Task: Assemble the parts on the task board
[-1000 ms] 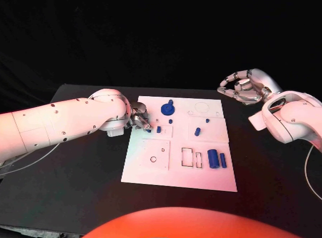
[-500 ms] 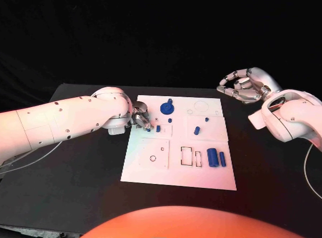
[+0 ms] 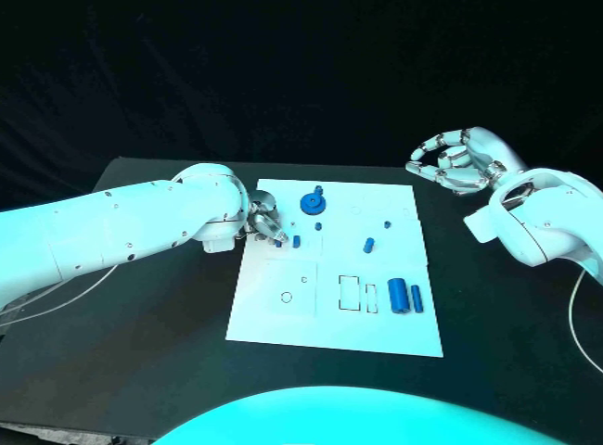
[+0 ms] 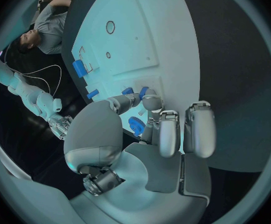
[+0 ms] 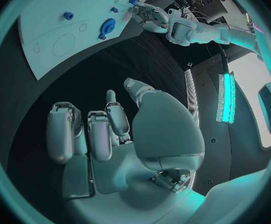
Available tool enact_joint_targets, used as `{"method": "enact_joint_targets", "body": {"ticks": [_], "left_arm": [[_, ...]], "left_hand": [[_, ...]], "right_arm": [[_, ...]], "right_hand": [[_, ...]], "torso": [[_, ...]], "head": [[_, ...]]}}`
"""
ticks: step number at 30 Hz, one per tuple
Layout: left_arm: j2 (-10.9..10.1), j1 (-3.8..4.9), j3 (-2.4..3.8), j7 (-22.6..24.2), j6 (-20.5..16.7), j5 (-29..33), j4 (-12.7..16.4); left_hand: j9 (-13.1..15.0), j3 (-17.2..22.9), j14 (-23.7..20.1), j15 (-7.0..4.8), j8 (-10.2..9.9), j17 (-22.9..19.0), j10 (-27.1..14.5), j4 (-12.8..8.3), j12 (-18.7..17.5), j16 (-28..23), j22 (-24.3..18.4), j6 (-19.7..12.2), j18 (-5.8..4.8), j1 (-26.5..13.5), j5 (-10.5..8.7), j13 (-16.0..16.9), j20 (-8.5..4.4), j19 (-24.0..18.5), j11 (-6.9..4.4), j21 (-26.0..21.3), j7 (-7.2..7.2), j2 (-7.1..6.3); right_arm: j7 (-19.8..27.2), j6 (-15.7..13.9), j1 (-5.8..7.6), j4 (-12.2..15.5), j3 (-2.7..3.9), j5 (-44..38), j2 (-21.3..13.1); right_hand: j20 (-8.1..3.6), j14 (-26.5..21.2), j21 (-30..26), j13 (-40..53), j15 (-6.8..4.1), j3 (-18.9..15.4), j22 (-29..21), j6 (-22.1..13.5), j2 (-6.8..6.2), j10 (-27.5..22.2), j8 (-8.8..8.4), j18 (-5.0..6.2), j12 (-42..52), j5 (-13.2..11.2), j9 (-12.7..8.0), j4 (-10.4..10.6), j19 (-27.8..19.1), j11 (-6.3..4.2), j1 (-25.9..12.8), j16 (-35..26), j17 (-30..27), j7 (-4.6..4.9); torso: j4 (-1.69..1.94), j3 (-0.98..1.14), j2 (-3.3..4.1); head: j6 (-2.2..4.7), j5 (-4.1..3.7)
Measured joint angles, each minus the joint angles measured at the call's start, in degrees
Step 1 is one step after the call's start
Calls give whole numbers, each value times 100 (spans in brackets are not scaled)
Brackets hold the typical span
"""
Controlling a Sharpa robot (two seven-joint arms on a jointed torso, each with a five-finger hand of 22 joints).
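Left hand (image 3: 265, 225) has barely budged over the last second, still parked at the task board's (image 3: 331, 334) left edge with fingertips pinching a small blue part (image 3: 276, 244), so seating looks unfinished. Right hand (image 3: 455, 162) stays curled and empty, off the board's far right corner, well clear of the parts.

White task board (image 3: 331, 320), scattered blue parts (image 3: 399, 297)

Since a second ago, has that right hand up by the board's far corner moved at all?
No. The right hand hangs in the same spot beside the board's far right corner, fingers curled, holding nothing.
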Motion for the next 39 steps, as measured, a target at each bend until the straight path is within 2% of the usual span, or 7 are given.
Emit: {"method": "enact_joint_targets", "body": {"ticks": [3, 7, 20, 28, 31, 36, 39], "left_arm": [[-11, -1, -1, 0, -5, 1, -7], [-23, -3, -2, 4, -12, 7, -8], [-102, -15, 0, 19, -50, 49, 20], [-168, -20, 61, 19, -96, 108, 60], [-190, -20, 84, 23, -146, 153, 86], [-245, -21, 138, 92, -366, 265, 119], [-268, -21, 153, 196, -567, 356, 119]], "left_hand": [[-12, -170, 0, 0, 1, 0, -17, 165, 0, 0, 0, 10, 0, -173, 1, -1, 0, 0, -17, 0, -55, -22], [-17, -437, 0, 0, 0, 0, -17, 432, 0, 0, 0, 23, 0, -371, 12, -12, 0, 0, -17, 0, -19, -62], [-22, -843, 0, 0, -1, 0, -18, 725, 0, 0, 0, 22, 0, -454, 12, -17, 0, 0, -16, 0, -20, -99], [-22, -909, 0, 1, -24, 0, -31, 791, 0, 0, 0, 22, 0, -477, 12, -25, 0, 0, -2, 0, -20, -76], [-27, -1053, 0, 1, -24, 0, -43, 904, 0, 0, 0, 22, 0, -516, 12, -46, 0, 0, -14, 0, -20, -115], [-32, -1436, -1, 1, -80, 0, -235, 1043, -113, -97, -21, -31, 0, -576, 12, -290, 6, -21, 14, -90, 33, -113], [-69, -1669, -3, 3, -192, 0, -583, 1048, -440, -204, -268, -235, 0, -582, 12, -820, 23, -172, 76, -285, 112, -106]], "right_arm": [[1, 0, 0, 0, 0, 1, -2], [2, -1, 0, -1, 0, 2, -3], [8, -2, -8, -4, 0, 3, -4], [12, -3, -14, -2, 0, 4, -9], [13, -3, -15, -2, 0, 4, -10], [17, -3, -18, -2, 0, 5, -10], [17, -3, -19, -2, 0, 6, -12]], "right_hand": [[0, 0, 0, -2, 0, 0, 0, 0, 0, 0, 0, 0, 0, 0, 0, 0, 0, 0, 0, 0, 0, 0], [0, 0, 0, -10, 0, -16, 0, 0, 0, 0, 0, 0, 0, 0, 0, 16, 0, 0, 0, 0, 0, 0], [0, 0, 0, -10, 0, -17, -1, 0, 0, 0, 0, 0, 0, 0, 0, 17, 0, 0, 0, 0, -1, 0], [0, 0, 0, -9, 0, -16, -2, 0, 0, 0, 0, 0, 0, 0, 0, 16, 0, 0, 0, 0, -2, 0], [0, 0, 0, -11, 0, -16, -2, 0, 0, 0, 0, 0, 0, 0, -2, 16, 0, 0, 0, 0, -2, 0], [0, 0, 0, -17, 0, -16, -2, 0, 0, 0, 0, 0, 0, 0, -6, 16, 0, 0, 0, 0, -2, 0], [0, 0, 0, -17, 0, -16, -3, 0, 0, 0, 0, 0, 0, 0, -6, 16, 0, 0, 0, 0, -2, 0]], "torso": [[0, -1, 1], [0, -2, 3], [-1, -4, 4], [-1, -4, 4], [-1, -4, 4], [-1, -4, 4], [-1, -1, 4]], "head": [[5, -5], [12, -7], [11, -14], [15, -17], [16, -20], [24, -24], [31, -31]]}}
